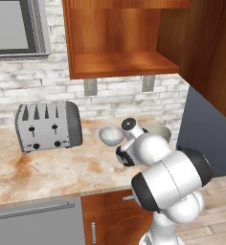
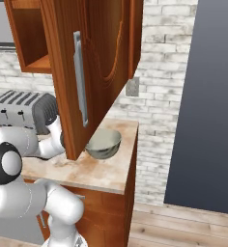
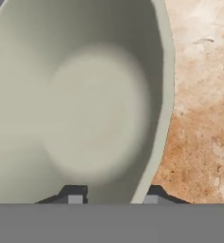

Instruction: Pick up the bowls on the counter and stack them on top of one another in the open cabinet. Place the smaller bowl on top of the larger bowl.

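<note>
The wide, deep ceramic bowl [image 3: 85, 104], smooth and pale grey-green inside, is sitting near the right end of the beige marble-look surface [image 3: 199, 118] with rust-brown veining. The pincer [image 3: 113, 198] is straddling its rim wall, one fingertip inside and one outside, not yet closed on it. The small glossy whitish-grey bowl [image 1: 111, 135] is resting beside a brushed-metal toaster [image 1: 48, 125].

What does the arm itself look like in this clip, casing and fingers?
The arm has glossy white rounded shells with black bands at the joints and a dark round cap near the wrist. No cables or markings show. In the hand view, the gripper ends in two small dark fingertips with lighter grey pads.
</note>
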Motion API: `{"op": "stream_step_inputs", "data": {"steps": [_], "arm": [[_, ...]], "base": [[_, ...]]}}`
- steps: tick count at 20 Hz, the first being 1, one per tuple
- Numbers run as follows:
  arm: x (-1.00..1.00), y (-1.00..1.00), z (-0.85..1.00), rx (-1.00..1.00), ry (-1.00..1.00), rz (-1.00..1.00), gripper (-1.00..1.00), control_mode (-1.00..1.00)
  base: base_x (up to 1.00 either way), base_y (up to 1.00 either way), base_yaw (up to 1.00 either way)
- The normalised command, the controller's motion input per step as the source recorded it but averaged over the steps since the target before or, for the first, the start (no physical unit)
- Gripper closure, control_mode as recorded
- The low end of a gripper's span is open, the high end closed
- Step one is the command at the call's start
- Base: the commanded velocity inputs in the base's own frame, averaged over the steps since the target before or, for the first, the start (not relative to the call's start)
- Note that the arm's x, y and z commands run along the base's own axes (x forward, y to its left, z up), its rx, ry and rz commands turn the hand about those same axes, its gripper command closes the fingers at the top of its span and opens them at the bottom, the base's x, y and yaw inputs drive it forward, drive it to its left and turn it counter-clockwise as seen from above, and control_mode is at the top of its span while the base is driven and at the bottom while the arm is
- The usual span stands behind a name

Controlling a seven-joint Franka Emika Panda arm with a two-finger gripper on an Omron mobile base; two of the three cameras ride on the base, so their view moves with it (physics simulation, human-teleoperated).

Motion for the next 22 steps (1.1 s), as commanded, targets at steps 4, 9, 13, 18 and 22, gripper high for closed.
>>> {"op": "stream_step_inputs", "data": {"steps": [4, 9, 13, 18, 22], "arm": [[-0.31, -0.12, -0.31, 0.03, 0.01, -0.06, 1.0, -1.0], [-0.36, -0.06, -0.16, 0.02, 0.02, -0.03, 1.0, -1.0], [-0.2, 0.0, 0.08, 0.0, -0.03, -0.04, 1.0, -1.0], [-0.19, 0.04, 0.25, 0.0, -0.07, -0.03, 1.0, -1.0], [-0.18, 0.15, 0.33, 0.0, -0.11, -0.02, 1.0, -1.0]], "base": [[0.0, 0.0, 0.0], [0.0, 0.0, 0.0], [0.0, 0.0, 0.0], [0.0, 0.0, 0.0], [0.0, 0.0, 0.0]]}}
